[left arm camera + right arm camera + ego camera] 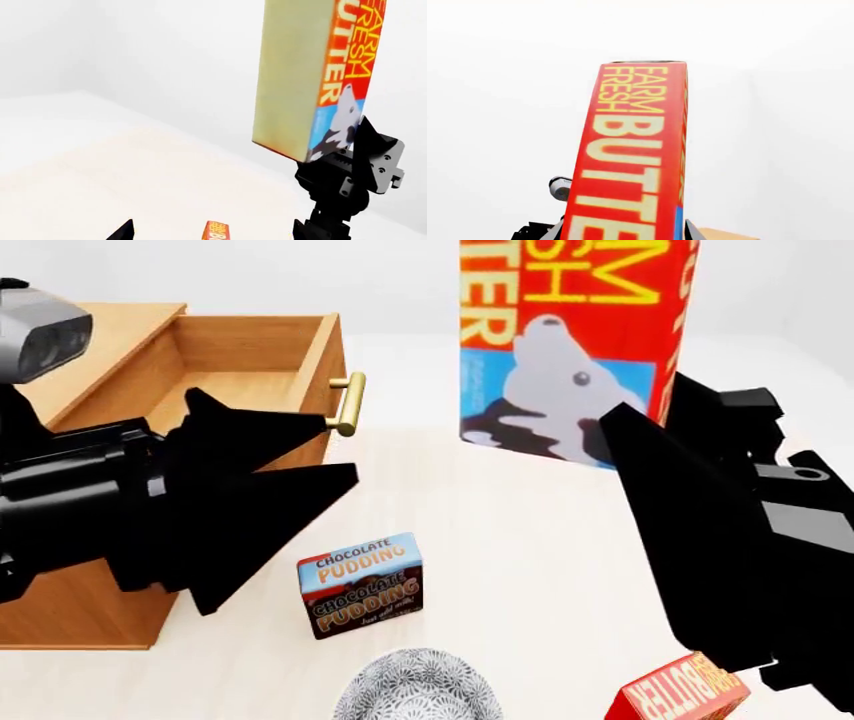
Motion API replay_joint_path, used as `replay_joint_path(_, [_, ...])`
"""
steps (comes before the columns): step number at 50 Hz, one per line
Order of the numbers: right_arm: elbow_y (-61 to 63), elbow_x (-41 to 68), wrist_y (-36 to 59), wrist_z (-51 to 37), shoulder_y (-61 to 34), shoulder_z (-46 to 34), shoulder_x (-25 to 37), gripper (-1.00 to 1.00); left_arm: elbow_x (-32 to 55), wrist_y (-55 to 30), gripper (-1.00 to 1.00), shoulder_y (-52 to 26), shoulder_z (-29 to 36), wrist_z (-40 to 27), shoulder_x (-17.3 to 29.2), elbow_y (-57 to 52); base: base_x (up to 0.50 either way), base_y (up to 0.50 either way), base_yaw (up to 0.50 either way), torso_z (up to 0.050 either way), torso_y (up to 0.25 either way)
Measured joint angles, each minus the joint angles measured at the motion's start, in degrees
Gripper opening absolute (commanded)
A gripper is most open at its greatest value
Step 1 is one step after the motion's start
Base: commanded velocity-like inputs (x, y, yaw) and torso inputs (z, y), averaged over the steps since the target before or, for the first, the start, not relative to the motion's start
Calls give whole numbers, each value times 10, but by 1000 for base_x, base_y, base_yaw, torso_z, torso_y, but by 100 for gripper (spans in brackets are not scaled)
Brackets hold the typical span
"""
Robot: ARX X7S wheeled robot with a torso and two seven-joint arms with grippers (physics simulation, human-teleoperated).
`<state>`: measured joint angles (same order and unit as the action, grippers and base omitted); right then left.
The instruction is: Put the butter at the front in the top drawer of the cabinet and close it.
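Observation:
My right gripper [643,435] is shut on a butter box [574,340], held upright and high above the table, close to the head camera. The same box [313,75] shows in the left wrist view, and its red "FARM FRESH BUTTER" face [634,150] fills the right wrist view. A second, identical butter box [681,695] lies on the table at the near right. My left gripper [336,445] hangs open and empty in front of the light-brown cabinet [80,610]. The top drawer [267,360] is pulled out and looks empty, its brass handle [347,405] just beyond the left fingertips.
A Chocolate Pudding box [360,585] stands on the table below my left gripper. A patterned grey-white bowl [416,690] sits at the near edge of the head view. The pale table [507,530] stretches between the cabinet and my right arm.

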<state>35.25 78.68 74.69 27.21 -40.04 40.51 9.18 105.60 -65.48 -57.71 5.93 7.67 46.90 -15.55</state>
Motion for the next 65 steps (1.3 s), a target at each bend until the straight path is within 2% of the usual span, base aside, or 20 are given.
replay_joint_path(13, [5,69,-6,-23,18,10,7,-100,39,4,100,-22,8,-8,-11,-9,0,0,0,0,0])
replay_joint_path(30, [18,152,-15,-53,43,8,11,-100,45,9,100,-27,14,-3,-20,-16,0,0,0,1,1])
replay_joint_path(52, [23,161,-26,-56,51,-7,15,-100,101,19,100,-25,19,-11,-23,-56,0,0,0,0,0])
replay_joint_path(65, [27,157,-33,-52,58,-14,19,-100,101,22,100,-34,25,-7,-32,-59,1,0,0,0,1])
